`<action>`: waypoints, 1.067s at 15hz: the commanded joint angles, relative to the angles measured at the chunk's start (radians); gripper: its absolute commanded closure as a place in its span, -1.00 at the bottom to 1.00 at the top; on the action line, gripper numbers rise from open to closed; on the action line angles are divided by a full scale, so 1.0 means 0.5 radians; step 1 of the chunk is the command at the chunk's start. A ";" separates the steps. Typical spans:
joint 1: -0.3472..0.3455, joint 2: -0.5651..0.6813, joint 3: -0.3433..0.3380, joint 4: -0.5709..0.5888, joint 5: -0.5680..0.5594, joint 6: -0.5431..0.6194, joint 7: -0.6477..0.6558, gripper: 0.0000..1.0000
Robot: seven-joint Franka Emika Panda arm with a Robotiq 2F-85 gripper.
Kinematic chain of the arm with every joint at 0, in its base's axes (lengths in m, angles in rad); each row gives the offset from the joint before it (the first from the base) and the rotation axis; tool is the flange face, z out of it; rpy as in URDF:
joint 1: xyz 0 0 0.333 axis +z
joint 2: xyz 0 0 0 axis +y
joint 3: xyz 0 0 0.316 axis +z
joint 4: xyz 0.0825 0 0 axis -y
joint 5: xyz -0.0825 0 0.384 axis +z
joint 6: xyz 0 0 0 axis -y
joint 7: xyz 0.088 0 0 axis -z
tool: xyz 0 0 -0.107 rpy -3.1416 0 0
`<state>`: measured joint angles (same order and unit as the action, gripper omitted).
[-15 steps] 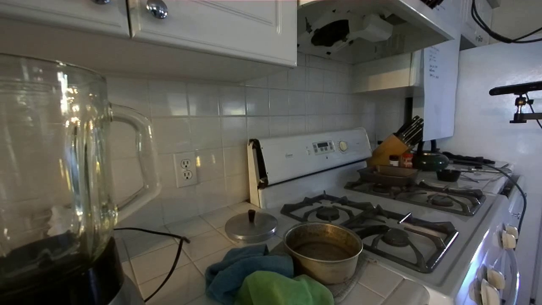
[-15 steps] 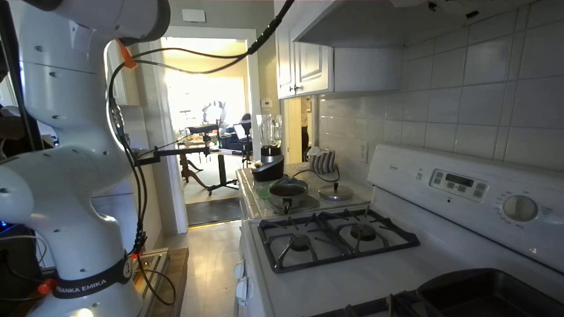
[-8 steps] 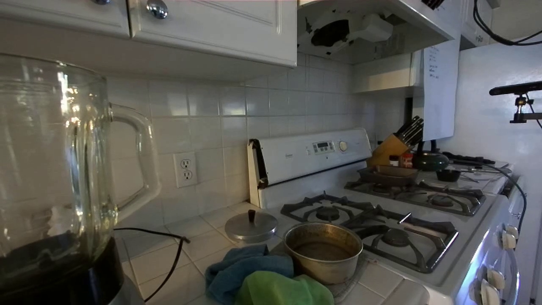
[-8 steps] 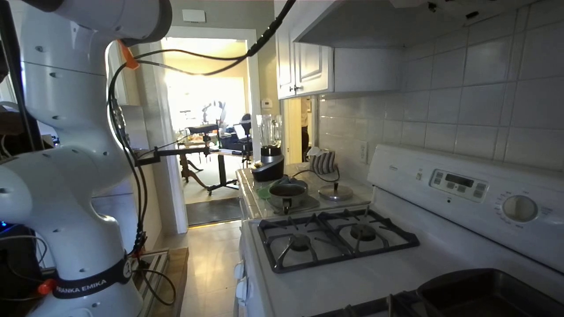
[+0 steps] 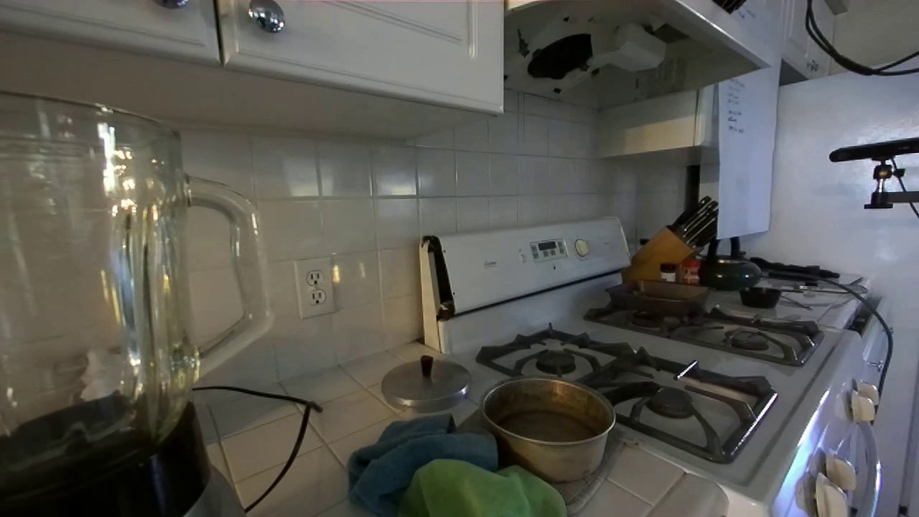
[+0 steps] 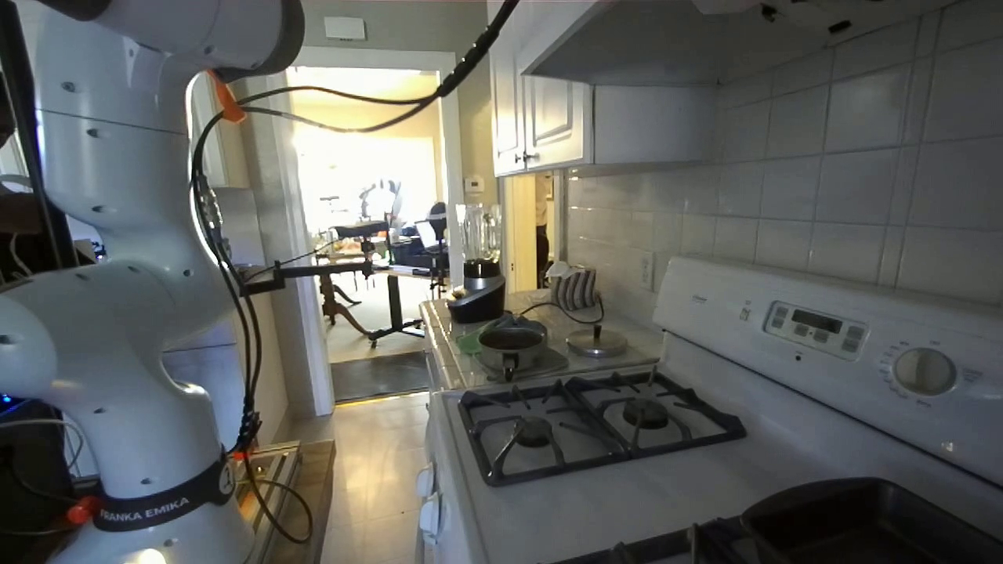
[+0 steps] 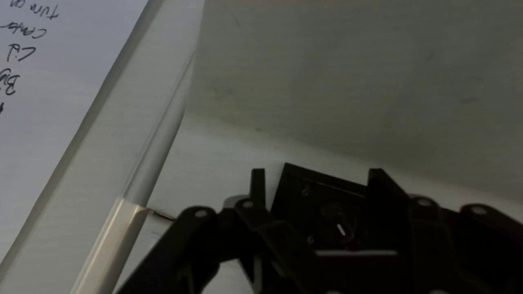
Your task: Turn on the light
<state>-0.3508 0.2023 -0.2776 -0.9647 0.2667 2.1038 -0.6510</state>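
Observation:
Under the white range hood (image 5: 707, 29), a pale housing (image 5: 635, 49) sits beside a dark round fitting (image 5: 560, 56). The light looks unlit there, and its bulb cannot be made out. In the wrist view, a black switch panel (image 7: 292, 183) with a round knob (image 7: 335, 216) is set in a pale surface. The knob carries a short white mark. My gripper (image 7: 316, 173) stands open before this panel, its fingers (image 7: 258, 183) spread with the knob between them in the picture. Whether a finger touches the knob cannot be told. Deep shadow hides the panel's lower right part.
Handwritten paper (image 7: 28, 61) hangs left of the panel, beyond a rounded metal edge (image 7: 157, 151). Below the hood are the stove (image 5: 546, 258), a pot (image 5: 549, 431), a baking pan (image 6: 870, 509) and a knife block (image 5: 660, 251). The arm (image 6: 110, 180) trails black cables (image 6: 470, 70).
The arm's cables have shifted very slightly, as has a small dark piece at the top edge of an exterior view. The panel's surroundings and the stove are unchanged in the exterior views.

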 commanded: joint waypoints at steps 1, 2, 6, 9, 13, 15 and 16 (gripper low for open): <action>-0.033 -0.004 0.021 0.048 0.115 -0.061 -0.100 -0.35; -0.032 -0.003 0.023 0.049 0.134 -0.053 -0.113 -0.36; -0.026 0.003 0.030 0.048 0.182 -0.029 -0.178 0.02; -0.022 0.007 0.037 0.047 0.204 0.006 -0.220 0.33; -0.017 0.016 0.046 0.054 0.207 0.038 -0.243 0.37; -0.016 0.019 0.047 0.058 0.208 0.045 -0.253 0.31; -0.016 0.020 0.049 0.060 0.207 0.050 -0.260 0.10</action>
<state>-0.3505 0.2015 -0.2640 -0.9594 0.3320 2.1135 -0.7462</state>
